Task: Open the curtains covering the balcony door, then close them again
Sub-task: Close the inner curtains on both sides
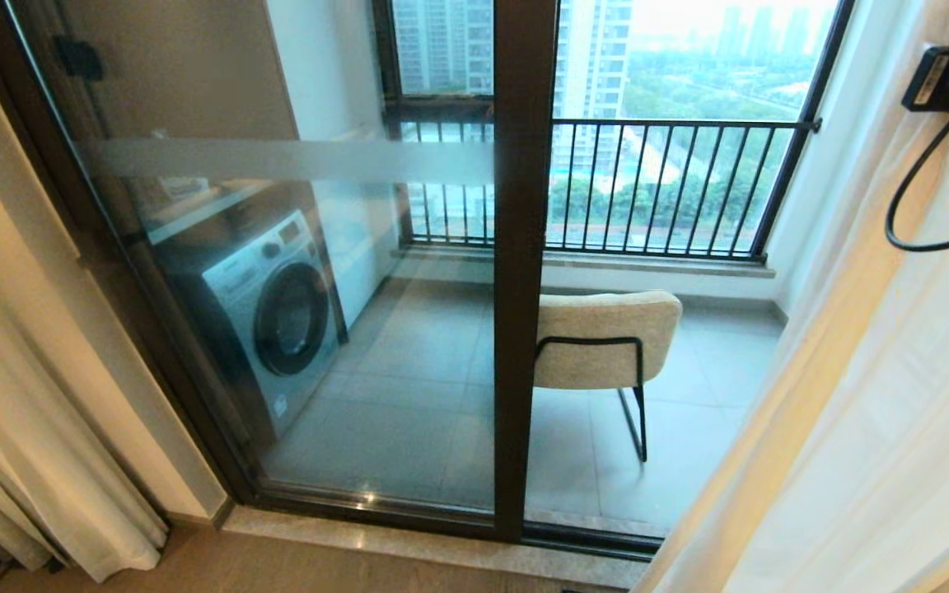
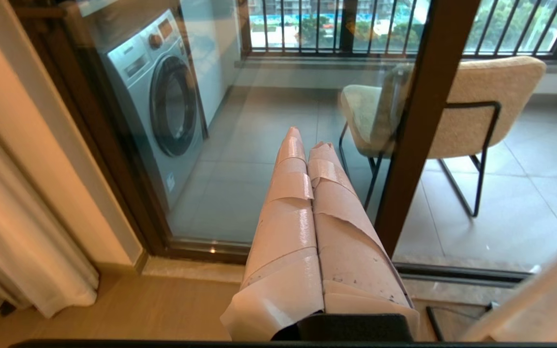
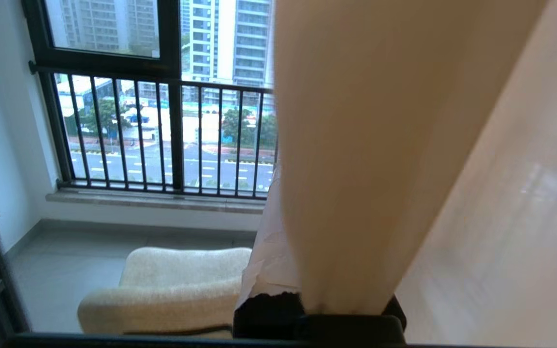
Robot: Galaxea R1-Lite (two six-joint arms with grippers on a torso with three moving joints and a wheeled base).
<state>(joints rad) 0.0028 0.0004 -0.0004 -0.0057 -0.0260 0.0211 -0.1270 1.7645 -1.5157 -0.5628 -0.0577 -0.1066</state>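
1. Standing uncovered in the head view, the balcony door (image 1: 519, 272) is seen through its glass to a washing machine (image 1: 264, 309) and a chair (image 1: 606, 342); the opening half of the task is judged done.
2. The curtains (image 1: 878, 412) are gathered at the two sides of the door frame: one bunch at the left edge, reaching the floor, and a larger cream and sheer mass at the right edge.
3. The right gripper (image 3: 307, 270) is seen in its wrist view with a fold of cream fabric clamped between the taped fingers (image 3: 264, 261); the jaws are clenched on the curtains. Of the right arm, only a black wrist part and cable are seen in the head view, at the upper right corner, pressed against the drape.
4. That grasp is judged to be kept so the fabric can be drawn back across the door for the closing half.
5. The left gripper (image 2: 307, 145) is held low before the glass, its taped fingers pressed together on nothing, apparently parked out of the way.
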